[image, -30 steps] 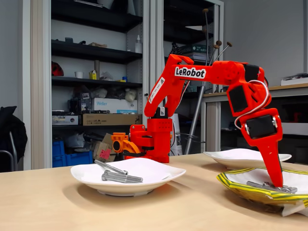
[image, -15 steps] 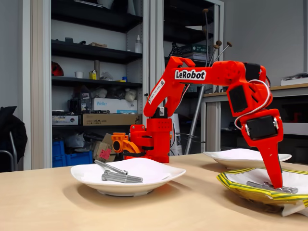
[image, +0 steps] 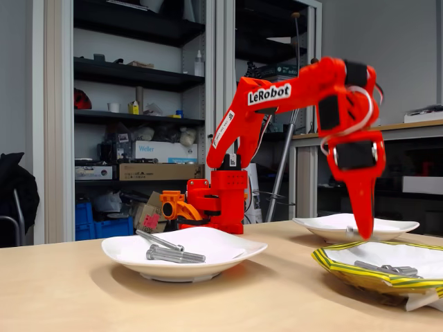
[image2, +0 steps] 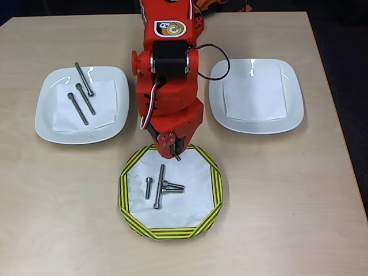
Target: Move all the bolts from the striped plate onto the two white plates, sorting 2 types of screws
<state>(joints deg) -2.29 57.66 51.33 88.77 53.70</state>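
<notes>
Lying nearest in the overhead view, the striped plate point(image2: 127, 198) holds a paper sheet with several bolts on it: a short bolt point(image2: 149, 187) at the left, a long bolt point(image2: 159, 186) beside it standing near-to-far, and a stubby pair point(image2: 172, 187) touching the long one's right side. In the fixed view the same plate point(image: 346, 268) sits at the right with its bolts point(image: 386, 268) heaped low inside it. Above the plate's far rim hangs the gripper point(image2: 172, 150), tips pointing down; in the fixed view it point(image: 361, 232) is lifted clear of the plate. A small dark or metallic piece seems to sit at its tip, but I cannot tell whether it grips a bolt or how far the fingers are apart. Farther back, the left white plate point(image2: 46, 118) carries three long bolts point(image2: 80, 99) on paper, two side by side and one apart. The right white plate point(image2: 290, 112) holds a paper sheet. The red arm point(image2: 169, 63) rises between the two
</notes>
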